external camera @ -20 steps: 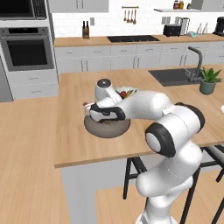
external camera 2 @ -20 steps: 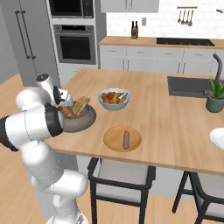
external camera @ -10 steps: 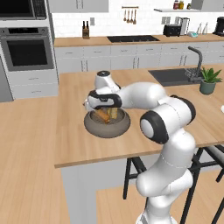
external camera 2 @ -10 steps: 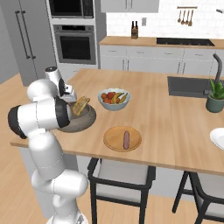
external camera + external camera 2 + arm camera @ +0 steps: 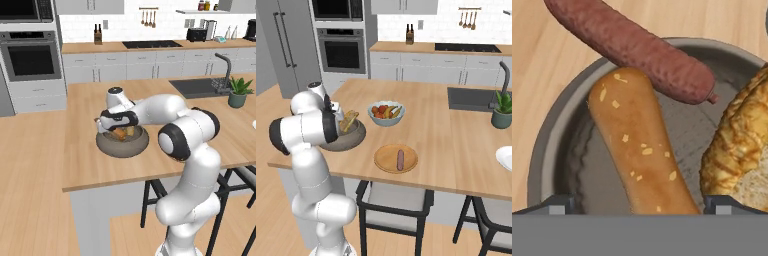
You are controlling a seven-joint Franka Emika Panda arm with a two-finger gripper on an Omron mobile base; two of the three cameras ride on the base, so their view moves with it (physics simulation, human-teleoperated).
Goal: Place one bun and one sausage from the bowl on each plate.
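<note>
Since the earlier frame the arm had swung further in over the bowl, and the hand had dropped from the bowl's rim to sit low inside it; base and counter had not shifted.

Island counter point(image 5: 446, 130): carried everything. The grey bowl point(image 5: 122, 144) sat close to the counter's front edge, toward its left end. The wooden plate point(image 5: 396, 158) lay just right of the bowl along that front edge, already holding one sausage point(image 5: 400, 159), no bun, so a bun was likely being fetched. The white plate point(image 5: 505, 159) sat at the far right edge, partly out of frame, well apart from the rest. The fruit bowl point(image 5: 386, 113) stood behind, toward the counter's middle.

In the bowl: a long bun point(image 5: 643, 152) ran between the fingertips, a second sausage point(image 5: 632, 42) lay across the far rim, and a flaky bun point(image 5: 743, 146) rested against the right wall.

Gripper point(image 5: 639, 202): fingers spread, straddling the long bun's near end, not yet pinching it.
</note>
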